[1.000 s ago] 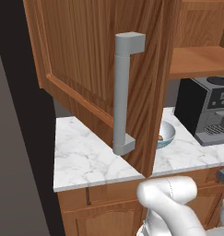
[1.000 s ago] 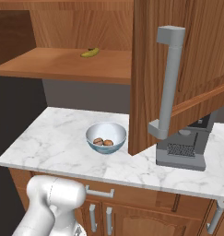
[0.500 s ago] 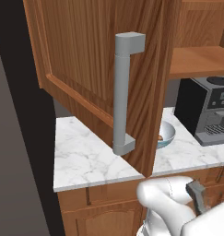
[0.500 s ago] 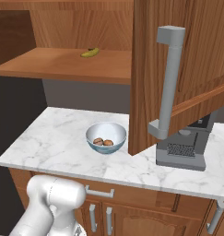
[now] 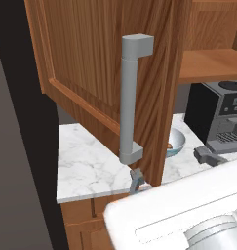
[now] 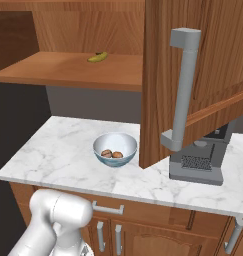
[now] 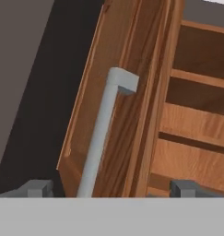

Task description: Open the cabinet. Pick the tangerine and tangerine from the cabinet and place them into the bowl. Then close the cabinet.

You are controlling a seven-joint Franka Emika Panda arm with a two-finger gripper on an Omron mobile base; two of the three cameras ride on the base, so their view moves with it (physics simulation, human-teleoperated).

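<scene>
Arm swings up twd cabinet [image 6: 193,75] door, both doors open
Gripper [image 7: 111,188] jaws spread, empty, below bar handle [image 7: 102,133]; small brown items [image 6: 112,154] in bowl [image 6: 115,149]; closing left

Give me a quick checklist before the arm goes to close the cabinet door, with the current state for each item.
1. Cabinet doors open: ok.
2. Two items in the bowl: ok, two small roundish things lie inside.
3. Shelf cleared of the brown items: ok, a small yellow-green item remains.
4. Gripper empty, jaws open: ok.
5. Bar handle ahead of the jaws: ok, not yet touched.
6. Door's swing path free of the arm: cannot tell.
</scene>
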